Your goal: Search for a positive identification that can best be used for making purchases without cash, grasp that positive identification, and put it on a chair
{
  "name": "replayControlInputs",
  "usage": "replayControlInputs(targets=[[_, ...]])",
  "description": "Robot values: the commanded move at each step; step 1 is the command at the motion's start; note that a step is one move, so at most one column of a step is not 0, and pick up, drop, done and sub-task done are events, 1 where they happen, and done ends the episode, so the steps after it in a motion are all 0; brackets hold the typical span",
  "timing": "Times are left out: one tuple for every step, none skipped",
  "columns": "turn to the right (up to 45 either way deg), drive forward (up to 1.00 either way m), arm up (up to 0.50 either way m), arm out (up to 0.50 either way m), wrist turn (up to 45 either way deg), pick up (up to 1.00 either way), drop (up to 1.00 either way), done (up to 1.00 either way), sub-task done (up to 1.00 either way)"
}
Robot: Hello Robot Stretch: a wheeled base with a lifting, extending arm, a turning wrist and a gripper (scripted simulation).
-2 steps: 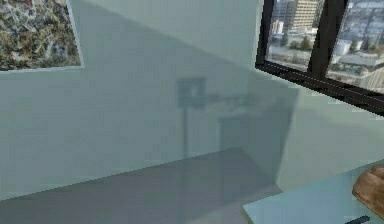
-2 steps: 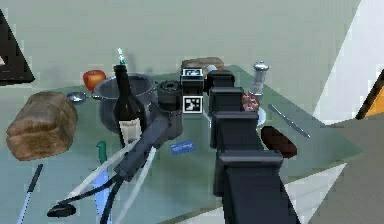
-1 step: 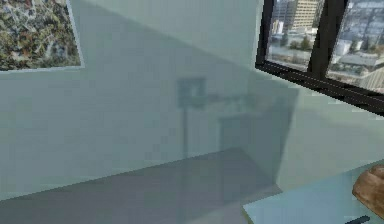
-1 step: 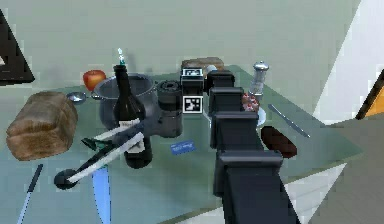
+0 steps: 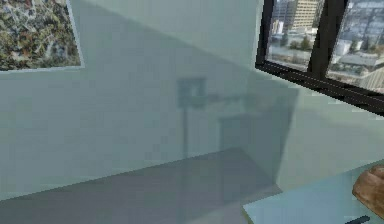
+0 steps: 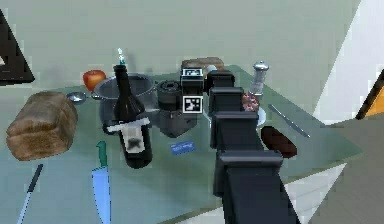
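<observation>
Gripper (image 6: 172,110) above crowded, seemingly glass table (image 6: 170,188).

Loaf (image 6: 42,125) left of bottle (image 6: 131,122)

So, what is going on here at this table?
A robot's dark square arm reaches out over a pale green tabletop. Its gripper is among the clutter, near a dark glass wine bottle and a grey metal pot. A small flat blue card, probably the payment card, lies on the table close by. I cannot tell whether the gripper holds anything.
</observation>
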Motion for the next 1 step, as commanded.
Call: replayControlInputs(targets=[[0.0,0.0,0.0,0.0,36.0,0.0,0.0,0.0,0.0]])
